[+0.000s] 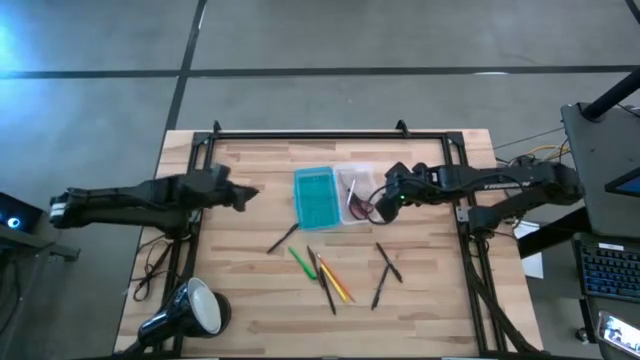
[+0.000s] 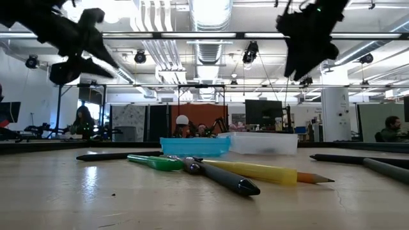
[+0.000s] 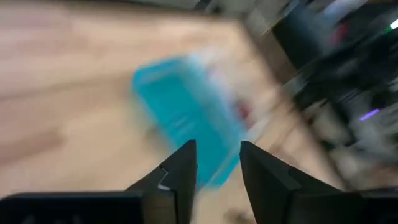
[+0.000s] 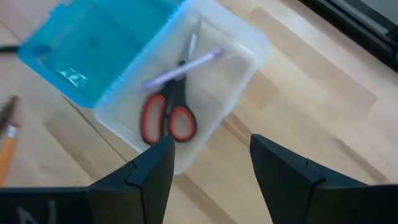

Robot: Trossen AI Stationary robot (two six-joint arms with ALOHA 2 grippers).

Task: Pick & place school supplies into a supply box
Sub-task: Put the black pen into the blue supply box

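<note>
At the middle of the wooden tabletop (image 1: pixel 250 290) the supply box (image 1: pixel 355 190) lies open, its turquoise lid (image 1: pixel 315 196) flat beside the clear tray, which holds red-handled scissors (image 4: pixel 168 118) and a pale pen (image 4: pixel 183 67). Above the tray's right edge hangs the right tool (image 1: pixel 385 203), fingers spread and empty, while the left tool (image 1: pixel 243 194), also parted and empty, is raised well to the left of the lid. Nearer the front edge, loose on the wood, lie a green pen (image 1: pixel 301 263), a yellow pencil (image 1: pixel 336 281) and several dark pens (image 1: pixel 388 261).
</note>
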